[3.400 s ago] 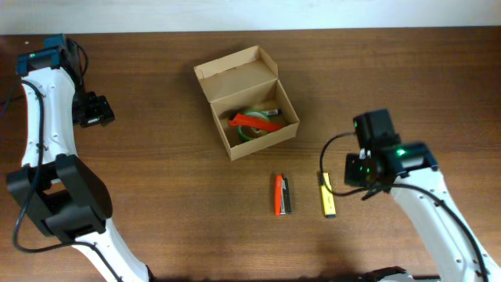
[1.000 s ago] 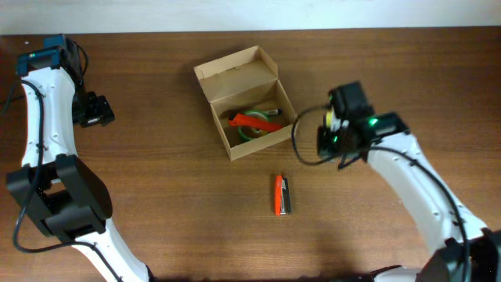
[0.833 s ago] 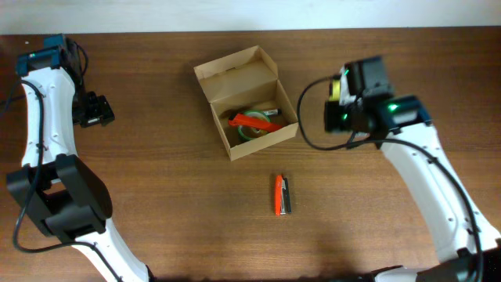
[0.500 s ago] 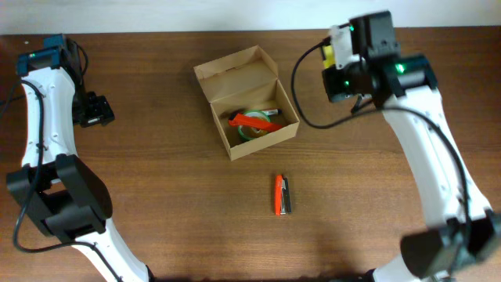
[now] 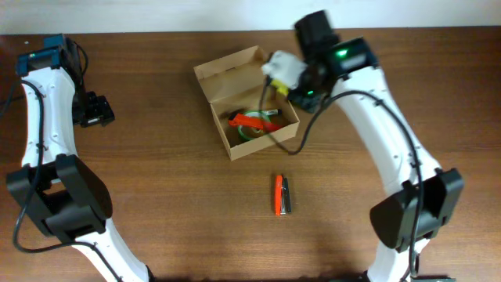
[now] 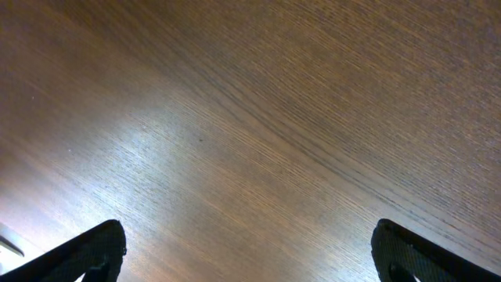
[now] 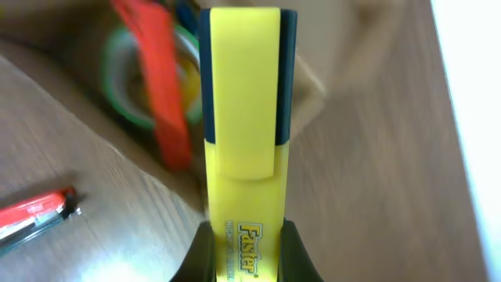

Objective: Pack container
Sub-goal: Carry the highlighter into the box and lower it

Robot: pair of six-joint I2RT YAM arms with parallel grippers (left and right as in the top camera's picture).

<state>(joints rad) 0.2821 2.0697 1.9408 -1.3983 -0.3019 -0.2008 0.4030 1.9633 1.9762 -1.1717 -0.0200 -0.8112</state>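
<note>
The container (image 5: 235,70) sat open on the brown wooden table (image 5: 156,196), slightly left of centre and toward the far edge. Its flap lid stood tipped back on the far side.

The left arm (image 5: 43,117) stood along the left side of the table. Its left end effector (image 5: 95,110) was spread wide, held nothing, and was well apart from the container; its wrist view showed only bare wood between the two fingertips.

The right arm (image 5: 383,141) reached from the near right across to the container's far right corner. The right end effector (image 7: 246,254) was narrowed around a yellow highlighter (image 7: 244,117) with a dark cap end. It gripped the barrel by the printed word "Faster" and held it above the box opening.

Inside the container lay a green tape roll (image 5: 252,131), with a red strip (image 5: 249,120) across it and a slim pen-like piece (image 5: 270,113) just beyond.

Nearer than the container, a small red-and-black object (image 5: 282,194) lay on the table, apart from everything else.
</note>
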